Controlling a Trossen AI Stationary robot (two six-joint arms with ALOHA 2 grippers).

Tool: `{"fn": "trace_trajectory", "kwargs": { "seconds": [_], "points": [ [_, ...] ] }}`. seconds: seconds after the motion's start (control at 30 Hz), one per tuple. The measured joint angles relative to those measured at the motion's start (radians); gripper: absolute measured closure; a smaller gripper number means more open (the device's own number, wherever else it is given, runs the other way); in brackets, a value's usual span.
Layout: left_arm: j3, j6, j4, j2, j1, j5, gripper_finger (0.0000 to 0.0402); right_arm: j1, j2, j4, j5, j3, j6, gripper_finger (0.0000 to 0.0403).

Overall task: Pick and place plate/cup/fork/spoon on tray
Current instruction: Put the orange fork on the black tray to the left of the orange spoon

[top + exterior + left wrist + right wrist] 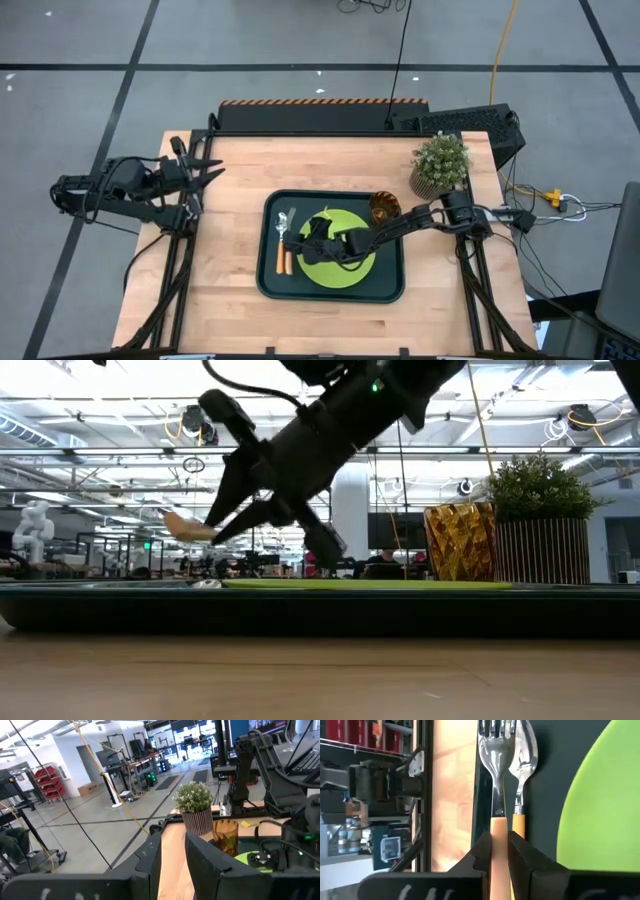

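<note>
At the far left we see the left gripper [205, 172] waiting over the table's left edge, well apart from the tray; its fingers stand a little apart with nothing between them.

Moving right, the wooden table [230, 300] carries the dark tray [392, 292] near its middle. In the tray's left part lies the spoon [291, 222], and the fork [281, 243] is held raised above the tray. In the right wrist view the fork [496, 750] appears nearest the tray's rim and the spoon [524, 755] just beside it, toward the plate [600, 810].

The right gripper [500, 851] is pinched on the fork's orange handle, with the tines pointing away from it. In the low view the handle end sits raised above the tray floor between the dark fingers [235, 510].

Next comes the lime-green plate [352, 268], flat in the middle of the tray, partly covered by the right arm reaching across it.

Further right, the amber cup [384, 207] stands upright in the tray's far right corner. Just beyond the tray, a potted plant [439, 165] stands on the table, near the cup.
</note>
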Motion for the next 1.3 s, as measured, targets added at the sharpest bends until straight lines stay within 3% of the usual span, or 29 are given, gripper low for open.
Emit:
{"fn": "trace_trajectory", "kwargs": {
  "seconds": [0.87,1.13,1.3],
  "points": [
    [0.000,-0.003,-0.010,0.000,0.000,0.000,0.0311,-0.030,0.018,-0.037,-0.079,0.000,-0.025,0.0380],
    [0.000,-0.003,-0.012,0.001,0.000,0.000,0.0311,-0.037,0.082,0.103,-0.176,0.000,0.014,0.0372],
    [0.000,-0.003,-0.014,0.000,0.000,0.000,0.0311,-0.041,0.096,0.153,-0.180,0.002,0.006,0.0371]
  ]
}}
